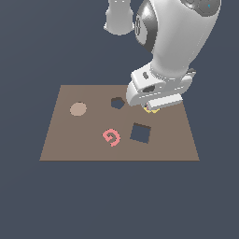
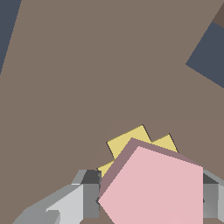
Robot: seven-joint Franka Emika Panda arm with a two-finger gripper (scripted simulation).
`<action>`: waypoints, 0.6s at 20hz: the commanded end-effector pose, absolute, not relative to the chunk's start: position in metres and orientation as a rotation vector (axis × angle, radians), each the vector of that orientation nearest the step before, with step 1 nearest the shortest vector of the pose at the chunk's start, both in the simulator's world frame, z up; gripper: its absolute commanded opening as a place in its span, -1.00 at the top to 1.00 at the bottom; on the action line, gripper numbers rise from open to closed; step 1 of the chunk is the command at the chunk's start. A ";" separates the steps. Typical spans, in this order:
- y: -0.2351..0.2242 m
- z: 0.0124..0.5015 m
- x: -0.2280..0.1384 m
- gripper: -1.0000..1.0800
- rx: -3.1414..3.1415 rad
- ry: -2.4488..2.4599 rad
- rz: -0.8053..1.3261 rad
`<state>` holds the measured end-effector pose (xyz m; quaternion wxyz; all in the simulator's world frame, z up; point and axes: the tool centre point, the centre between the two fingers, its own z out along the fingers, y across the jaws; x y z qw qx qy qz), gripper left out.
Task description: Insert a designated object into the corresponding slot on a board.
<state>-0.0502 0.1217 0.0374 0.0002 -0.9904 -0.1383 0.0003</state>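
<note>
In the wrist view the light-pink pentagon block (image 2: 154, 186) sits between my two fingers (image 2: 89, 194), which touch its opposite sides. My gripper (image 2: 151, 199) is shut on it. The block hangs just over the yellow flower-shaped piece (image 2: 129, 142). In the exterior view my gripper (image 1: 152, 105) is low over the far right part of the brown board (image 1: 70, 140), and my hand hides the block there. The dark pentagon slot (image 1: 117, 102) lies a short way toward the exterior view's left of the gripper, uncovered.
A larger dark square cut-out (image 1: 140, 133) lies nearer the board's front, beside a salmon G-shaped piece (image 1: 111, 137). A tan round piece (image 1: 78, 109) sits at the board's left. The yellow flower piece (image 1: 150, 110) peeks out under my hand.
</note>
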 end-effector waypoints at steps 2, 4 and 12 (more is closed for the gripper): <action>0.107 0.038 -0.060 1.00 -3.077 -0.630 0.000; 0.098 0.038 -0.065 1.00 -3.054 -0.736 0.000; 0.062 0.039 -0.075 1.00 -2.929 -1.135 0.000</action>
